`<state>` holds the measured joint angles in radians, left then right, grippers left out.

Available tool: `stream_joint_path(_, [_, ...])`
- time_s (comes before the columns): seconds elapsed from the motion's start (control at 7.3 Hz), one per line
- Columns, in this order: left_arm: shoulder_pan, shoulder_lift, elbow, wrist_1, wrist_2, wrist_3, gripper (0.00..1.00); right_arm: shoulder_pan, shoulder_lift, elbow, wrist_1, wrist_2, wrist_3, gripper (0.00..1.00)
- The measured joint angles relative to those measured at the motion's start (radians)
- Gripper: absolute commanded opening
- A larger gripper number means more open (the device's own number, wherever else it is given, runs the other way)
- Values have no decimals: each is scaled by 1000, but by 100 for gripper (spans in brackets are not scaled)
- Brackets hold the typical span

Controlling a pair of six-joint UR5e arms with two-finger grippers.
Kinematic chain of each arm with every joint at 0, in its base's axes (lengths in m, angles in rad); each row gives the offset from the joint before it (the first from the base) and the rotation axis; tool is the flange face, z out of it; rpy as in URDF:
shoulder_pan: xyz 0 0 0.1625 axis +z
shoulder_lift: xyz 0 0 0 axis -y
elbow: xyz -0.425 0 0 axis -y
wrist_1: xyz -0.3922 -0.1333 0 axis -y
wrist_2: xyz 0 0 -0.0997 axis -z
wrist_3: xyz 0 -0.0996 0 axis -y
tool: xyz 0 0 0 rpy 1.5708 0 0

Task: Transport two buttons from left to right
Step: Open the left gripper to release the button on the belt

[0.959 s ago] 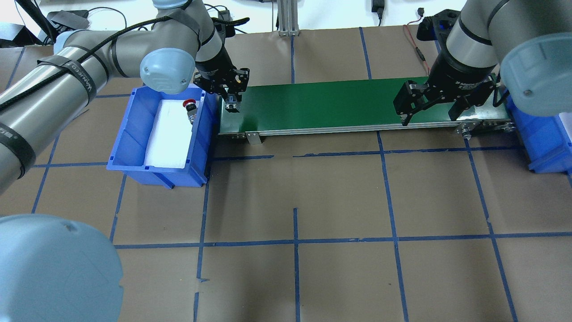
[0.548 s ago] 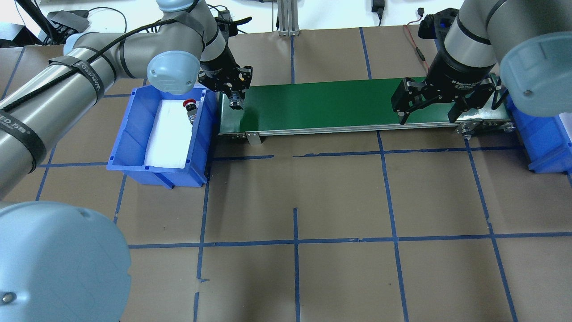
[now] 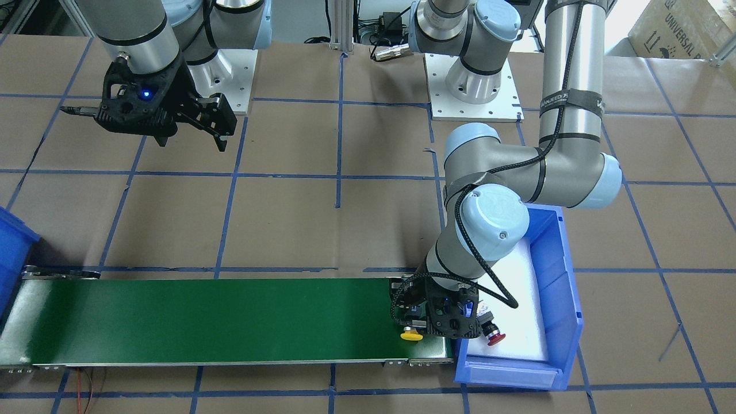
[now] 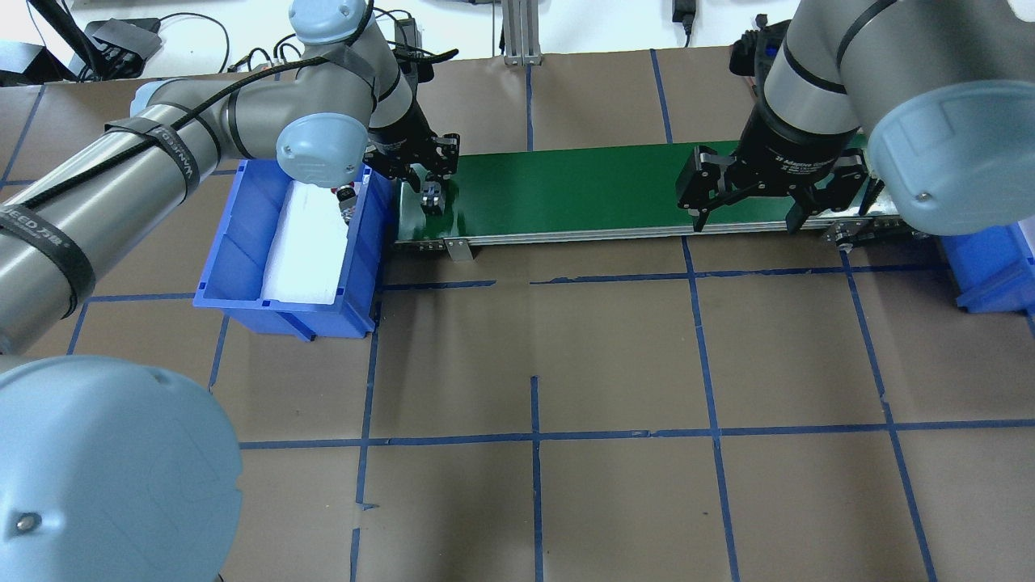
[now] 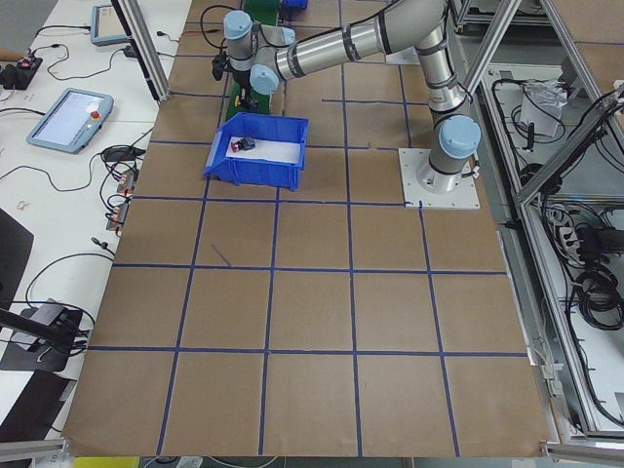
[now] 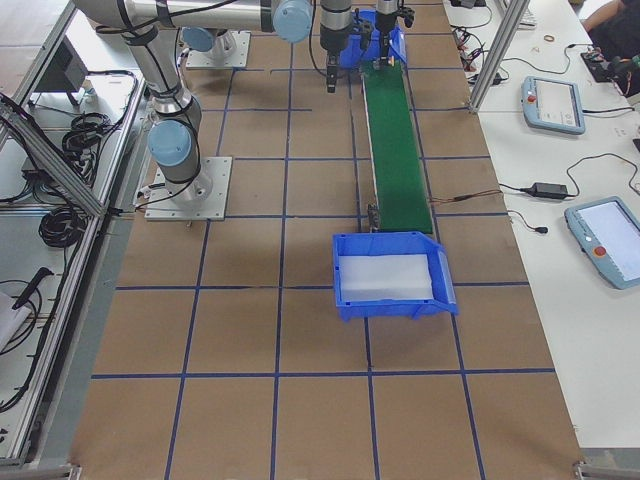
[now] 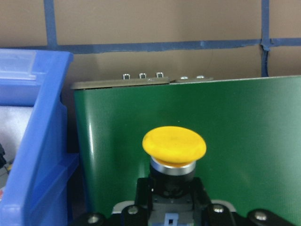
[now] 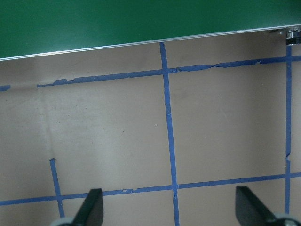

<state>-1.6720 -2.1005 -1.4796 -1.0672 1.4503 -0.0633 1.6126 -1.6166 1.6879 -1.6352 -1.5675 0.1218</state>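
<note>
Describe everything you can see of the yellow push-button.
The yellow button has a smooth mushroom cap, plastic by its look, over a silvery ring and a black collar; its lower body is hidden. It is at the end of the green belt, close beside the blue bin, just below the left gripper. Whether the fingers grip it cannot be told.

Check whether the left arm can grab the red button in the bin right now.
Probably not yet: the left gripper is still just above the yellow button at the green belt's end, and whether it grips it cannot be told. The red button lies uncovered in the blue bin beside it.
</note>
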Motion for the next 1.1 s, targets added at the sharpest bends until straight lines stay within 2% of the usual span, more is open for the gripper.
stream_joint_path(0.41, [10, 86, -11, -17, -11, 13, 100, -1, -2, 4, 1, -2, -5, 100])
stream_joint_path(0.68, [100, 143, -12, -64, -3, 29, 100, 0, -2, 8, 0, -4, -5, 100])
stream_joint_path(1.1, [205, 78, 4, -13, 0, -5, 100, 5, -1, 11, -1, -6, -5, 100])
